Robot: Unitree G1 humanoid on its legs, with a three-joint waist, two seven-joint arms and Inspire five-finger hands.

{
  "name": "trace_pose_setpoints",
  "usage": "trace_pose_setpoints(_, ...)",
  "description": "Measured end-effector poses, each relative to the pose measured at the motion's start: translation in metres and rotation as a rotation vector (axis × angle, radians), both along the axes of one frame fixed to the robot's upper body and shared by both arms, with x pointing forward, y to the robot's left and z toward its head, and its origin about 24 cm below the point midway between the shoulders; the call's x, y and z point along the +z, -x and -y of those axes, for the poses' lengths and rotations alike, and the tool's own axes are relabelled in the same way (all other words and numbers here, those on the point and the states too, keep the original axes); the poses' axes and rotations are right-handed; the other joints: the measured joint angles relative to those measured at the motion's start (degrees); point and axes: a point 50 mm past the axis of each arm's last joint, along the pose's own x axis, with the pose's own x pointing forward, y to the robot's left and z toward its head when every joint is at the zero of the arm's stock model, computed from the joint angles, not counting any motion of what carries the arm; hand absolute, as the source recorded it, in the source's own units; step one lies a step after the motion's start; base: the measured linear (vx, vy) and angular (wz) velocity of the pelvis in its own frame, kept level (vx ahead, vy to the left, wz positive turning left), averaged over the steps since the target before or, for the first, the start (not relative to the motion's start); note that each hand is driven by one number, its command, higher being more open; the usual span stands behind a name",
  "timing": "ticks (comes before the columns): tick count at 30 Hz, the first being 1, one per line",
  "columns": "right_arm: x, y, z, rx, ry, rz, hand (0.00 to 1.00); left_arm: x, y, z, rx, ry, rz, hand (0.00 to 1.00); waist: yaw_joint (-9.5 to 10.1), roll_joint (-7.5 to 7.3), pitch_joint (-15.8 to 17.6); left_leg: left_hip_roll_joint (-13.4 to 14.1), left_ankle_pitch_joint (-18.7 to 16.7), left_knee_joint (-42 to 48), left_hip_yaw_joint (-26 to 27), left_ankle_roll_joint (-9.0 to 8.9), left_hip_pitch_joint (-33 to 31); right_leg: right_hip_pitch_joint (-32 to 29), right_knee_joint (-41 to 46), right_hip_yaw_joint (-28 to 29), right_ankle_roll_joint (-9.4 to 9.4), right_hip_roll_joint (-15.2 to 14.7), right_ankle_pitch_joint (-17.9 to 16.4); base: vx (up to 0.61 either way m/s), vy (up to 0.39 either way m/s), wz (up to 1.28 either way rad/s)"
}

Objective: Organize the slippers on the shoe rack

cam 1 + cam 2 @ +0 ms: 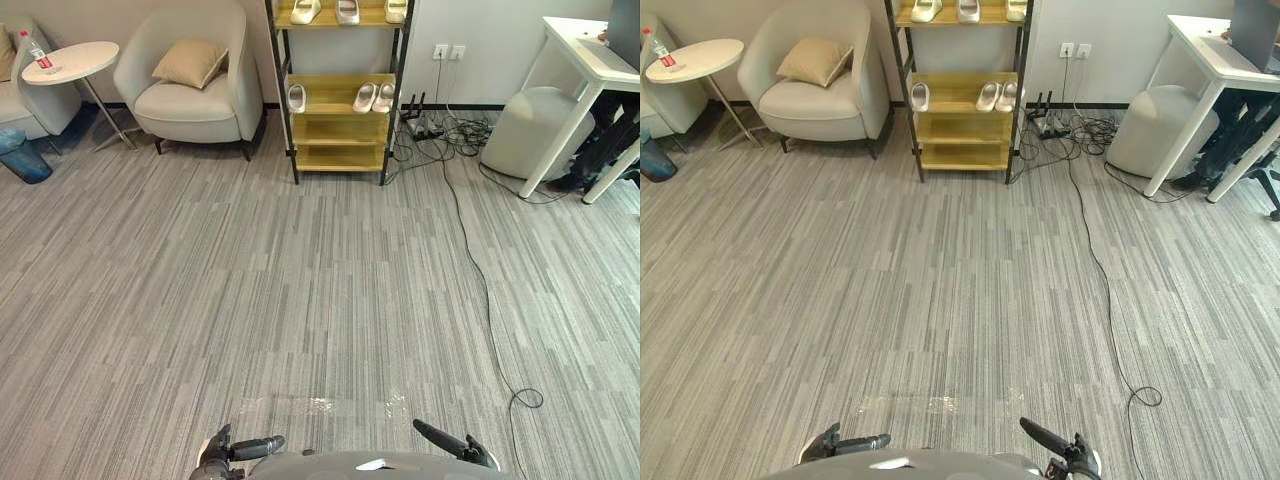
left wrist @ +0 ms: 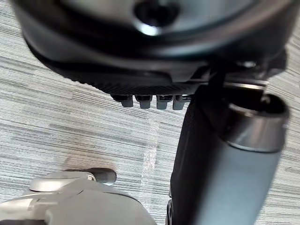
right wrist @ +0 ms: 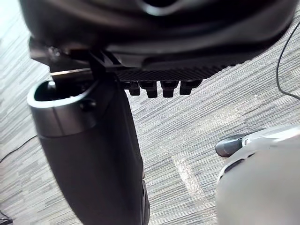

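Slippers point(image 1: 375, 97), white, smooth and open-backed, lie on the tall yellow-wood, black-framed shoe rack point(image 1: 340, 128) at the far wall. One lies alone at the middle shelf's left, a pair at its right, and three more on the top shelf. The left hand point(image 1: 235, 449) and right hand point(image 1: 452, 443) hang low, fingers loosely straight, holding nothing. This looks like the approach step: the next move calls for walking across the carpet.

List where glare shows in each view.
Left eye view: a pale shiny patch on the floor, low in the frame. Right eye view: the same patch. Left wrist view: a bright streak along the floor. Right wrist view: a similar streak.
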Motion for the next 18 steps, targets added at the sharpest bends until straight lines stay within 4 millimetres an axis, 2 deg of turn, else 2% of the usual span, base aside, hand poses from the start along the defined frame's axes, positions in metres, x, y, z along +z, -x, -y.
trace_pose_setpoints(4, 0.001, -0.016, -0.008, 0.016, -0.017, 0.034, 1.0, 0.0, -0.001, 0.0, 0.003, 0.0, 0.003, 1.0, 0.06, -0.08, 0.4, -0.1, 0.3, -0.9, 0.0, -0.47, 0.6, 0.5, -1.0, -0.3, 1.14, 0.0, 0.9, 0.0, 0.0, 0.0)
trace_pose_setpoints(8, 0.001, -0.02, -0.016, 0.024, -0.042, 0.044, 1.0, 0.001, -0.004, 0.0, -0.011, -0.004, 0.008, 1.0, 0.14, -0.15, 1.3, -0.3, 0.4, -1.3, -0.2, -0.64, 1.2, 1.4, -2.0, -0.7, 1.6, -0.2, 1.7, -0.02, 0.011, 0.02)
trace_pose_setpoints(18, 0.001, -0.024, -0.018, 0.042, -0.041, 0.047, 1.0, 0.001, -0.008, -0.002, -0.018, -0.009, 0.016, 1.0, 0.08, -0.52, 2.4, -1.4, 2.4, -3.9, -0.3, 1.07, 1.1, 0.5, -2.4, -1.7, 1.55, -1.1, 1.7, -0.04, -0.003, 0.01)
